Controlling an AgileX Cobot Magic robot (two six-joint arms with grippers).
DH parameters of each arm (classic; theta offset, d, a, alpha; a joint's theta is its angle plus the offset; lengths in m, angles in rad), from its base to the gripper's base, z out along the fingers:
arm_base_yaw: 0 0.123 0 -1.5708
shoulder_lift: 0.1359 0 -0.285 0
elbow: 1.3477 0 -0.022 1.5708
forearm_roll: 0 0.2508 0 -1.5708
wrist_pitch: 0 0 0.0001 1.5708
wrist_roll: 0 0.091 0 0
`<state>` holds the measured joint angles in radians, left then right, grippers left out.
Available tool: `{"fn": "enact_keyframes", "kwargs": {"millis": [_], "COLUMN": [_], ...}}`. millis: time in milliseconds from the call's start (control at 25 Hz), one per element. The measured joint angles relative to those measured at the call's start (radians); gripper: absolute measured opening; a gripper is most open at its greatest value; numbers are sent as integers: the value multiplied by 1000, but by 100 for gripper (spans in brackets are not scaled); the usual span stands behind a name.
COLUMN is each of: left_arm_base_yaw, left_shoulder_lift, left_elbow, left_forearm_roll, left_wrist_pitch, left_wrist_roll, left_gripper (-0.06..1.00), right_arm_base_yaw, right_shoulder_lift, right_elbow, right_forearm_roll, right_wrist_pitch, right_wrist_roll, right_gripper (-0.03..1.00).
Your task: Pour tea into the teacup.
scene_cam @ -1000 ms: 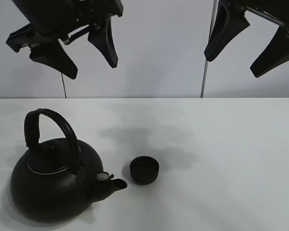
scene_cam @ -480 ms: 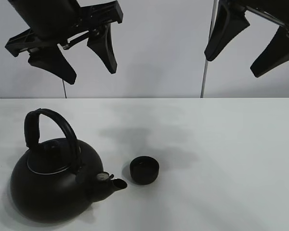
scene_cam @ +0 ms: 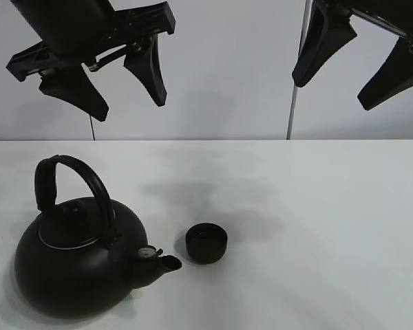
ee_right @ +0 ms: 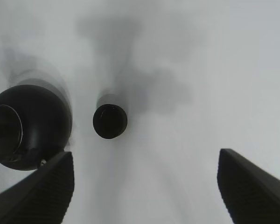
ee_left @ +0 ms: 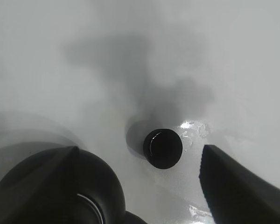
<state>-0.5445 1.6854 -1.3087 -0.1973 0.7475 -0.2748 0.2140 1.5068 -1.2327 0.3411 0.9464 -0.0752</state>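
Left jaws [scene_cam: 120, 93] sank slightly; teacup [scene_cam: 206, 244] beside kettle [scene_cam: 79, 265] looks empty

Bright, even light; soft blurred shadows.

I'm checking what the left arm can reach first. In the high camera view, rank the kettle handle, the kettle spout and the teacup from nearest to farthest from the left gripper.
From the left gripper, open and high above the table:
1. Kettle handle, just below it, left side.
2. Teacup, lower and to the right, near the middle.
3. Kettle spout, lowest, at the front edge.
Teacup and spout are close to call.
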Motion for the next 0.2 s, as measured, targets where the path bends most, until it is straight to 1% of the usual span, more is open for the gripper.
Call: {"fn": "enact_keyframes", "kwargs": {"millis": [200], "left_arm_base_yaw": [0], "left_shoulder_lift": [0], "left_elbow": [0], "left_forearm_roll": [0], "left_wrist_pitch": [1], "left_wrist_roll": [0], "left_gripper": [52], "right_arm_base_yaw": [0], "right_shoulder_lift": [0], "right_elbow": [0], "right_forearm_roll": [0], "right_wrist_pitch": [0], "right_wrist_roll": [0], "right_gripper": [58]}}
